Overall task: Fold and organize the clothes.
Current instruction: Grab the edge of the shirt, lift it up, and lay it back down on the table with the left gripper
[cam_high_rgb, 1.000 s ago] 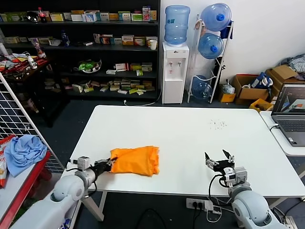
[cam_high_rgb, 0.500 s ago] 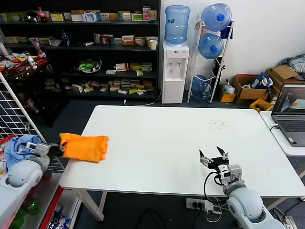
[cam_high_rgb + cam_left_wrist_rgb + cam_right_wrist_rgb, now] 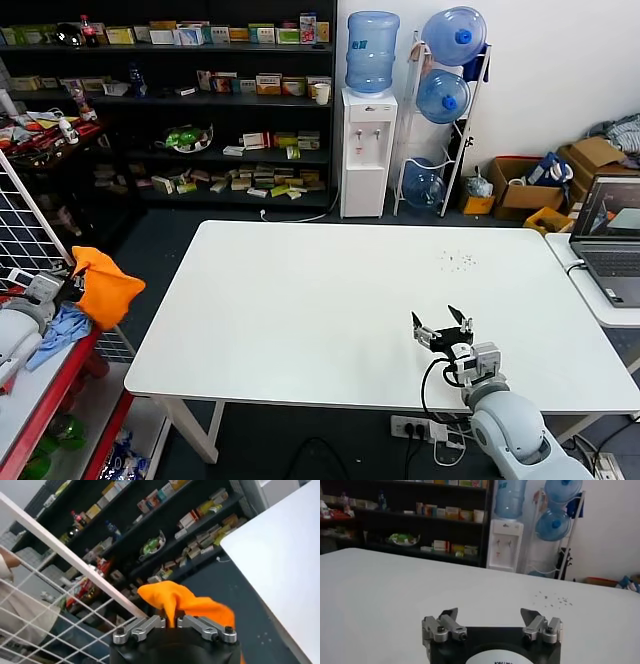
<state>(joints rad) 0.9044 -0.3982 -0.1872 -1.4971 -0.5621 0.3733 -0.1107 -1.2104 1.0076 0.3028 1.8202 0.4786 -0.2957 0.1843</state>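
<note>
Placement is judged to be the step in hand: the orange T-shirt (image 3: 105, 293) is carried off the white table (image 3: 300, 300), out past its left edge, above the red-edged side shelf (image 3: 60, 385) where the light blue cloth (image 3: 62, 325) lies. Left gripper (image 3: 68, 288) is seen w/ fingers (image 3: 197, 624) nearly closed, pinching a bunched fold of the shirt; the rest of the fabric hangs and bulges beyond the pinch, so the bundle is held by one edge only. In the left wrist view the wire grid panel (image 3: 75, 570) is close beside the gripper, and the shirt is not seen touching it. Right gripper (image 3: 441, 327) is parked low over the table's near right part, fingers (image 3: 442, 622) spread wide, nothing between them. To do the step well, the shirt should be lowered until its hanging part is supported before release, otherwise the folds may be expected to slump open. A spot beside the blue cloth, not on top of it, would probably keep things tidy; whether bare shelf is free there can't be told. Clearance from the grid panel should be kept during descent, since thin cotton would likely snag on wire. Fingers should be opened fully, then lifted straight away to avoid dragging the top layer.
</note>
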